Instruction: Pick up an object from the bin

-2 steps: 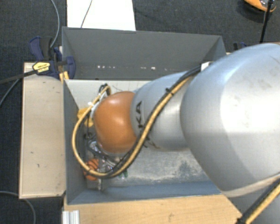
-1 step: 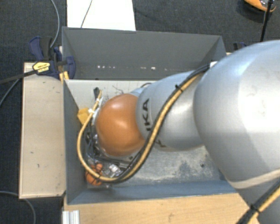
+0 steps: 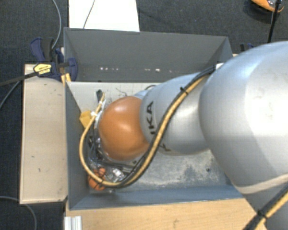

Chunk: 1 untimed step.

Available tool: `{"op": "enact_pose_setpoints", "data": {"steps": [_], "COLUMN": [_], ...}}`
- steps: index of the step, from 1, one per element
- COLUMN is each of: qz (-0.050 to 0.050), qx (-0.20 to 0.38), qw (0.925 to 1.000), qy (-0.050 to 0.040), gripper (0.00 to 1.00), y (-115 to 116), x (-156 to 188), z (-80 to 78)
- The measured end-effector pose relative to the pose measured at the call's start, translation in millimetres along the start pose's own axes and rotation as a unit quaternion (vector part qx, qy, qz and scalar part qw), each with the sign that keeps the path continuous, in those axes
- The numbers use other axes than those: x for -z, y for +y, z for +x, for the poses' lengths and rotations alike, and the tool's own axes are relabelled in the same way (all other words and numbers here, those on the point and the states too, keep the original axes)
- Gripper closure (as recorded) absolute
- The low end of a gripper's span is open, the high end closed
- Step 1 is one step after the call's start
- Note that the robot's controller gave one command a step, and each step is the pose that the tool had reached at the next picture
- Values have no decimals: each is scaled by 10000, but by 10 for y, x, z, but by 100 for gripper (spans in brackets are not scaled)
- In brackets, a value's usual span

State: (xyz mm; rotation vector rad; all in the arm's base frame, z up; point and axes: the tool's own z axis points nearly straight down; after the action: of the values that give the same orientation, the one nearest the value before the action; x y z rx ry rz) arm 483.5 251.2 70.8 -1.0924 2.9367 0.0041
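Two small things showed near the gripper (image 3: pixel 109 170) in the camera view: a yellow piece (image 3: pixel 85 117) up and to its left, and an orange piece (image 3: pixel 96 182) just below and left of it, close against the bin (image 3: pixel 149 51) wall. The gripper sat low at the bin's left end, mostly hidden under the arm's orange cover (image 3: pixel 122 128). Whether it was wide or closed could not be told. I judged this the lowering or grasping step, with the orange piece nearest. The next move would call for a firm close and a straight lift. The close walls and the looped cable (image 3: pixel 81 147) beside the gripper could get in the way.
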Motion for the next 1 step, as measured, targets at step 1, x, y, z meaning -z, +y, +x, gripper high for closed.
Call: {"op": "enact_pose_setpoints", "data": {"steps": [1], "qz": [-3], "qx": [-3], "qw": [10000], "qy": [-3], "gripper": [100], "y": [2], "x": [28], "z": [5]}}
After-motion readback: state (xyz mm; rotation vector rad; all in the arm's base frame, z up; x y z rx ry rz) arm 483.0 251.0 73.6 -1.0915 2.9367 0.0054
